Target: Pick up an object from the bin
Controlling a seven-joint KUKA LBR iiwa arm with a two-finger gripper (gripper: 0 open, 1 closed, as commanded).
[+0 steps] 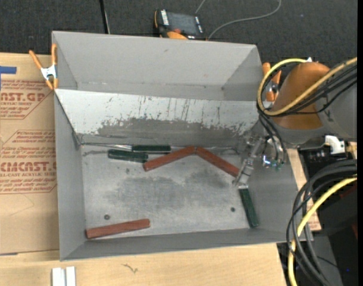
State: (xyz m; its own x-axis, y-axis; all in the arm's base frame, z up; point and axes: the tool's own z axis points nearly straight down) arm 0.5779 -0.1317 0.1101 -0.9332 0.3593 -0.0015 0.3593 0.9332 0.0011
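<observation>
Closest to me, front-left in the grey metal bin (152,70), a flat reddish-brown stick (118,228) lies on its own. Front-right, a short dark green stick (248,208) lies by the R wall. The gripper (243,179) is low over its far end, right where it meets the R end of 2 reddish-brown sticks (217,161) set in a shallow V. Can't tell tbh if the gripper's open or closed. Further back-left, a couple of short dark green sticks (137,154) lie along the back wall.

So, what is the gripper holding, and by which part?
It cannot be told: the gripper is by the brown stick's right end and the green stick's top.
</observation>
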